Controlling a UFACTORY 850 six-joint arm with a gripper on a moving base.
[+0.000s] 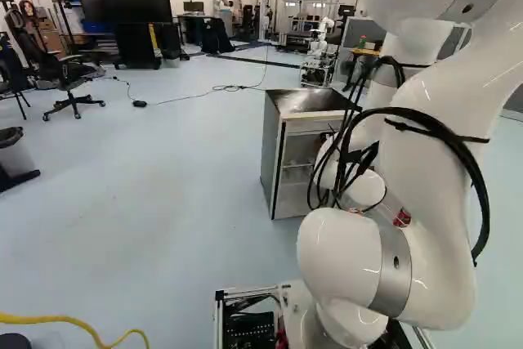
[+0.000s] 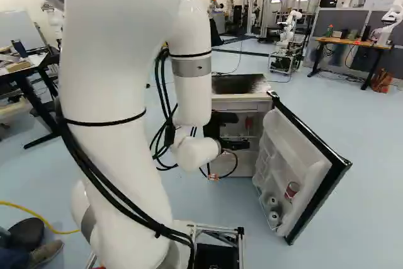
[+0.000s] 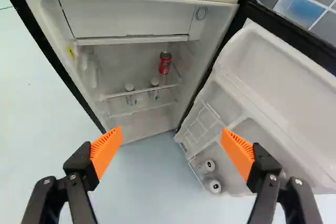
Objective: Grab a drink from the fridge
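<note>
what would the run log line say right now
fridge: door open | gripper: open, empty, facing fridge | red can: inside, ungripped | grab: not yet made

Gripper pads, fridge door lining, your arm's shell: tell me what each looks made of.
Orange pads: probably matt rubber or soft plastic, finely ribbed.
Door lining: likely moulded white plastic, smooth, with rounded edges and recesses.
Arm shell: glossy white with bright highlights; painted metal or plastic, I can't tell which.

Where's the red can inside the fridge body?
In the wrist view, the red can stands ahead of the gripper, near two white-capped bottles, toward the open door's side.
</note>
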